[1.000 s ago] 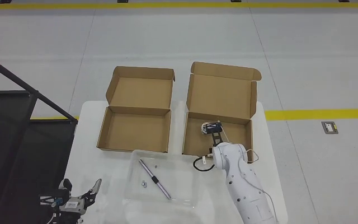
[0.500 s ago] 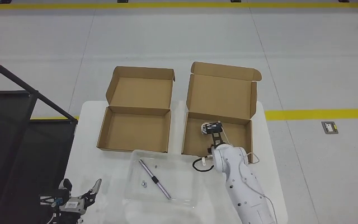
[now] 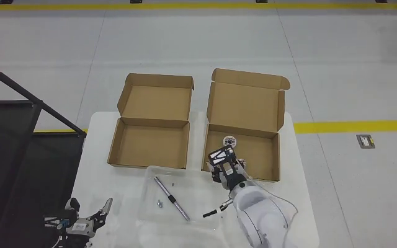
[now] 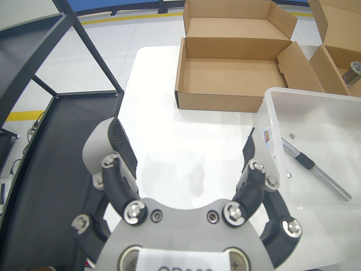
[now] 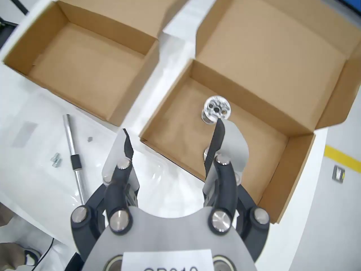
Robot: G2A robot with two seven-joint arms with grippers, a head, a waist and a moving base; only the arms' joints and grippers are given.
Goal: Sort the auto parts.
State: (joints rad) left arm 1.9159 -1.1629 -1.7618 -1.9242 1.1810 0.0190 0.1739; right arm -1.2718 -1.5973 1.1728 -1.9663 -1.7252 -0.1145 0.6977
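While left hand (image 4: 183, 131) and right hand (image 5: 172, 128) gape, a flanged part (image 5: 215, 111) occupies one box (image 5: 259, 145).

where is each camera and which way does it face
Top: above the arms, facing down on the table; shows the right tool, its arm and the left tool.
Left wrist: behind the open left tool, facing across the table to the left box and bin.
Right wrist: behind the open right tool, facing down into the right box at the round part.
Shared: both wrist views show the rod in the bin.
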